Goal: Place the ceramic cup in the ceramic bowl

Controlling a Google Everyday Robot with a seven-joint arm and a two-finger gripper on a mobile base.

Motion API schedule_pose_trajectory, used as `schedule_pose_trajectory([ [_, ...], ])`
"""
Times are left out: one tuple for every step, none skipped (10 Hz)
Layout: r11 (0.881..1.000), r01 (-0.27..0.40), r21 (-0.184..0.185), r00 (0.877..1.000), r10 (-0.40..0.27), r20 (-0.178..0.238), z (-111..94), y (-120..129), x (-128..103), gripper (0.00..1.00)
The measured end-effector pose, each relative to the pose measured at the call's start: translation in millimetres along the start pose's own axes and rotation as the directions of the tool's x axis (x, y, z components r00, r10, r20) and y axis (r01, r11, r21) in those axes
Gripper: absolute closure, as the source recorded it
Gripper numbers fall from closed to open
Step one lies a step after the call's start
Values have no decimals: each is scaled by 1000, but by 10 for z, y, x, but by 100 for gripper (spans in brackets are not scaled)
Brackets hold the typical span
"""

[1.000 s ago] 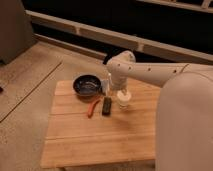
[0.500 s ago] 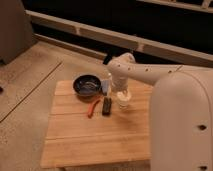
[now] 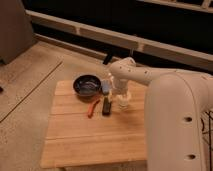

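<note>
The ceramic bowl point(image 3: 87, 85) is dark, glossy and round, and sits at the far left of the wooden table point(image 3: 80, 142). The ceramic cup point(image 3: 123, 102) is small and whitish. It stands on the table to the right of the bowl, directly under my gripper point(image 3: 120, 94). The gripper points down at the cup's rim and hides the cup's top. The white arm reaches in from the right.
A flat black rectangular object point(image 3: 106, 106) and a thin orange-red object point(image 3: 93, 107) lie between bowl and cup. A small blue item point(image 3: 106, 89) sits beside the bowl. The arm's large white body point(image 3: 175, 125) covers the table's right side. A concrete floor surrounds the table.
The gripper has moved down toward the cup, which stays in almost the same place. The arm's white body takes up more of the right side of the view than a second ago.
</note>
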Motion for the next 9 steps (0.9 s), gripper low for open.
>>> schedule_pose_trajectory([
  [1000, -11, -7, 1000, 11, 2, -16, -34, -4, 80],
  [1000, -20, -8, 1000, 20, 14, -81, -78, -25, 90],
  [999, -41, -11, 998, 41, 43, -228, -128, -64, 99],
  [998, -54, -8, 996, 55, 65, -352, -170, -79, 100],
  [998, -62, -4, 994, 62, 94, -509, -199, -102, 100],
  [999, -54, 9, 990, 52, 135, -732, -213, -138, 100],
  [999, -31, 22, 984, 27, 175, -953, -158, -191, 100],
  [999, 18, 36, 974, -26, 225, -1231, 13, -266, 100],
  [996, 76, 52, 960, -87, 265, -1446, 200, -332, 100],
])
